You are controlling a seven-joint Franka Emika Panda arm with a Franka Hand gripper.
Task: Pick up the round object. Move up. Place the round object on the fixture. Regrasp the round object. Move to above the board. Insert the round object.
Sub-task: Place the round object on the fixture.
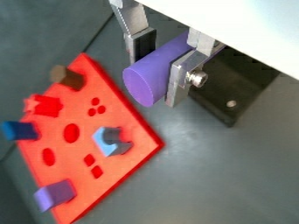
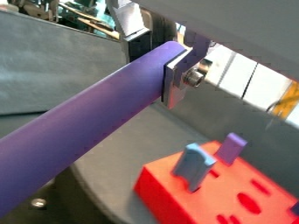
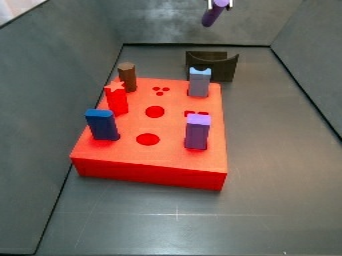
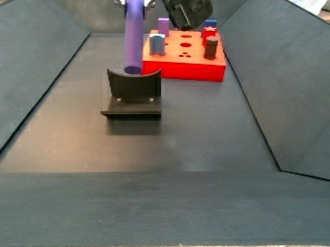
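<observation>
Wrist view: the silver-fingered gripper (image 1: 163, 59) pinches the long smooth purple cylinder rod (image 1: 149, 76), held raised above the small dark concave-topped fixture (image 4: 131, 92), which stands just beside the flat red board (image 3: 154, 130).

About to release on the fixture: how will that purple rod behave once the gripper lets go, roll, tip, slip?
The round object is long, smooth and round, so it would likely roll if laid flat. In a side view its lower end hangs above the fixture, upright and tall, so probably tippy. It looks rigid. The gripper clamps it near one end, and its slick surface may slip.
</observation>
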